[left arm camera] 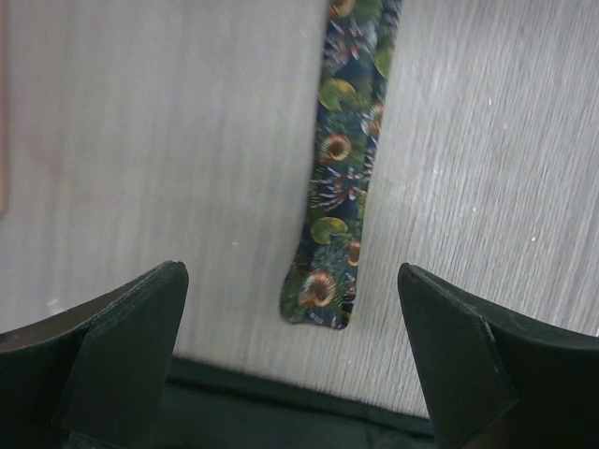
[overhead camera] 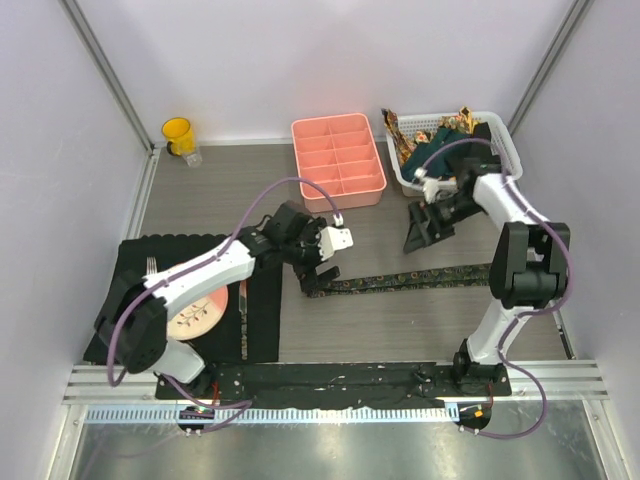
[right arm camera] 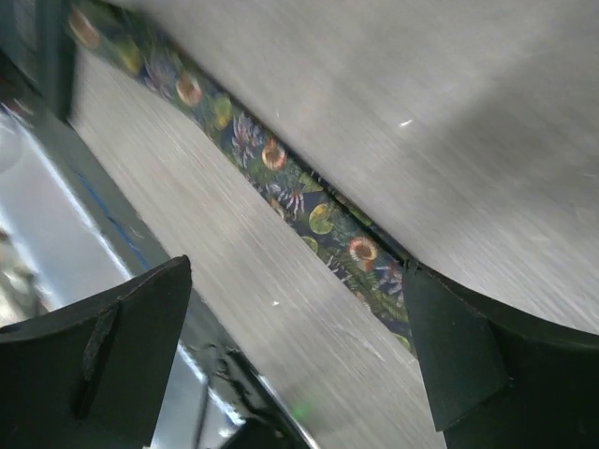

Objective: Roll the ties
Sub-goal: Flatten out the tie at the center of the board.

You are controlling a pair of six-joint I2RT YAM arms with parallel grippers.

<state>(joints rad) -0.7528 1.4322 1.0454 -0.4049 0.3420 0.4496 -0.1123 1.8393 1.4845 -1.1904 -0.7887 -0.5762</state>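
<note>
Limp, light, probably slippery tie flat on desk; best pinched at free end below spread left claw; right claw equally spread, empty.

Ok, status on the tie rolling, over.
Left gripper open, right gripper open, both empty. Patterned tie flat on table, unrolled, one end under left gripper. Nothing on it.

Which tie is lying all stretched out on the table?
The dark tie with the colourful pattern; it lies flat on the table, while the other ties are bunched up in the white basket.
</note>
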